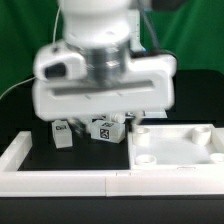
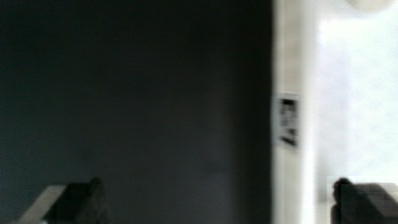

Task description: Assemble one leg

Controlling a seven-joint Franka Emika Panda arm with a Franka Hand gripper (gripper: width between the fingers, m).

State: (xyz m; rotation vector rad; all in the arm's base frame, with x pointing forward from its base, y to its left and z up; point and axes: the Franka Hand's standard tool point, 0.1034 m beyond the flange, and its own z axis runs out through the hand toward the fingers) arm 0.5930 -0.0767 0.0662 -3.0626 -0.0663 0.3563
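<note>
Two legs, small white stubby pegs with black-and-white square tags, lie on the black table [image 1: 25, 115] in the exterior view, both just below the wide white body of the arm. Leg one [image 1: 63, 133] sits toward the exterior view's left. Leg two [image 1: 105, 129] sits near it toward the exterior view's right, with a gap between them. Whether more pegs lie behind them cannot be told, as the arm covers that spot. One arm [image 1: 100, 70], white and blurred, fills the upper middle of that view and hangs over both legs, its fingers hidden there. One gripper [image 2: 222, 205], seen in the wrist view: two dark fingertips [image 2: 80, 203] spread wide apart, released, with only the dark table surface and the edge of a white strip between them. One white strip [image 2: 338, 100], bright and washed out, runs the full length of the wrist view and carries a small sticker [image 2: 288, 120] on its side; which piece it belongs to cannot be told. One large flat white panel [image 1: 178, 150] with raised rim and round holes lies on the table at the exterior view's right, apart from the legs. One white L-shaped rail [image 1: 60, 182] runs along the table's near edge and up the exterior view's left side. One green backdrop [image 1: 20, 40] stands behind the table.
</note>
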